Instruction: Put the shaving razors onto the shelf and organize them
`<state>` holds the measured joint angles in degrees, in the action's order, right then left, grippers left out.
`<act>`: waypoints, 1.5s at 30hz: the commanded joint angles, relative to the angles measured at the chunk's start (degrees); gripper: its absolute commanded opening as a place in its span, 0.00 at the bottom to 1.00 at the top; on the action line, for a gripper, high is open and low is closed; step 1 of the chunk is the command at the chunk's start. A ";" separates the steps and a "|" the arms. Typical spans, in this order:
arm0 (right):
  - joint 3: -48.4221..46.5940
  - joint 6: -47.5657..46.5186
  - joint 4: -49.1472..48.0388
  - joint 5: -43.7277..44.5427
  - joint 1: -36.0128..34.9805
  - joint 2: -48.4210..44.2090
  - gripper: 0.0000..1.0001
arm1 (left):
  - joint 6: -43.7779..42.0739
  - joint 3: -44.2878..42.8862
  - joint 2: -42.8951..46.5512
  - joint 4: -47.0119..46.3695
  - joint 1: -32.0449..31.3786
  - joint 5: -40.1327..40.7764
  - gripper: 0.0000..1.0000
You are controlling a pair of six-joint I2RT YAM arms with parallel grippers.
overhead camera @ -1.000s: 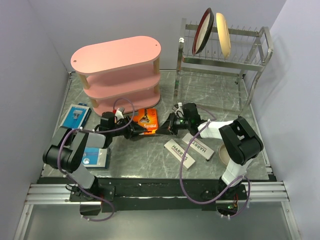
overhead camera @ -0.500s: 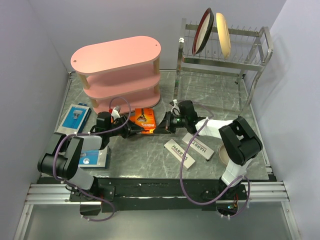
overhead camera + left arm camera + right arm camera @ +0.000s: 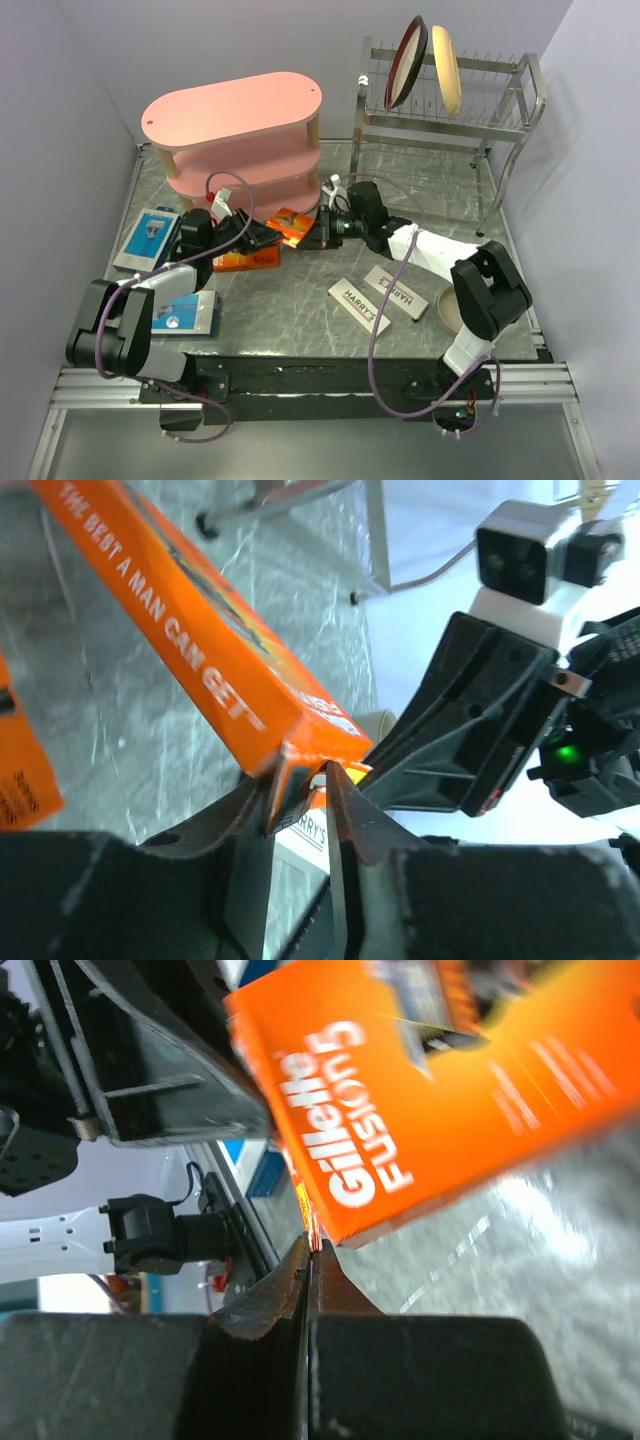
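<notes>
An orange razor pack hangs tilted above the table in front of the pink shelf. My right gripper is shut on the thin edge of this pack, pinching it at the fingertips. My left gripper stands narrowly open at the opposite corner of the pack; the corner flap sits between its tips, with a gap beside one finger. A second orange pack lies flat under the left arm. Two blue-and-white cards and two HARRY'S boxes lie on the table.
A steel wire dish rack with two upright plates stands at the back right. A round beige dish sits by the right arm's base. Grey walls close in the table on the left and right.
Both grippers moved left and toward the shelf. The right gripper lifted one orange pack off the other, which now lies farther left. The left jaws have narrowed.
</notes>
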<state>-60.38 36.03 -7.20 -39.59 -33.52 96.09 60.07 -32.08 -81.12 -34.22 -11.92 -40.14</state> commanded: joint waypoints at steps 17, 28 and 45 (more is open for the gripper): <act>-14.32 -15.37 -1.41 4.08 -4.10 5.42 0.00 | -9.71 -3.96 3.07 -5.17 0.93 0.93 0.01; -16.26 -14.15 4.12 16.29 -4.01 13.24 0.00 | -16.04 -1.67 4.92 8.46 1.02 6.57 0.35; -23.73 -5.01 10.10 30.54 -1.55 21.68 0.00 | -21.04 -3.17 10.19 27.70 1.11 17.71 0.60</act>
<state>-81.14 27.81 2.39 -11.60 -35.68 116.03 42.52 -33.47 -73.63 -10.98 -10.68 -27.53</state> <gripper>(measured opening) 0.008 0.588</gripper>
